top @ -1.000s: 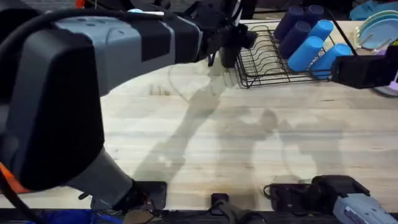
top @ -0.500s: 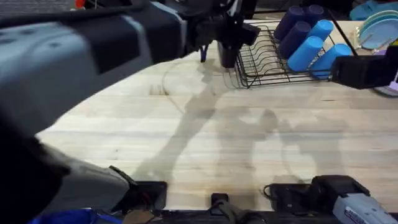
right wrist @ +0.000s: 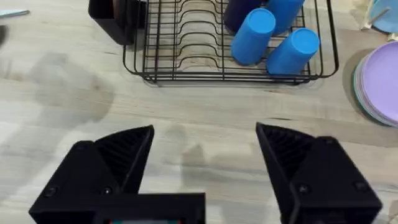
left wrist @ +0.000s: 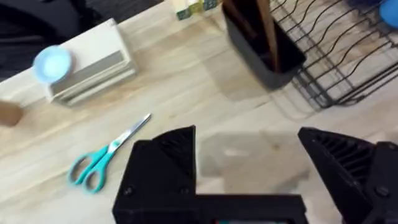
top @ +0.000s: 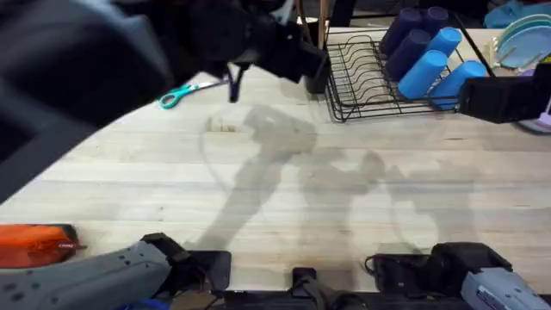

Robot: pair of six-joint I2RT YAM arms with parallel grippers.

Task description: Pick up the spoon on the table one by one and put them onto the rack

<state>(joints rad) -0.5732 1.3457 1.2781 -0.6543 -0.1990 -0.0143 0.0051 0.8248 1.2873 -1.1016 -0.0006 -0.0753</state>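
My left gripper (left wrist: 249,158) hangs with its black fingers spread and empty over bare light butcher-block table (left wrist: 186,81). Ahead of it, a brown wooden spoon handle (left wrist: 264,28) stands upright in the tall black utensil cup (left wrist: 264,53) of the black wire rack (left wrist: 348,56), so I judge that spoon delivered. Teal-handled scissors (left wrist: 102,158) lie off to one side. My right gripper (right wrist: 205,155) is spread too, waiting short of the rack.

- My right gripper (right wrist: 205,155) hangs with jaws spread wide over bare table (right wrist: 205,115).
- Beyond it I see the rack (right wrist: 186,62) holding blue cups (right wrist: 252,36).
- Purple plates (right wrist: 379,87) sit beside it.
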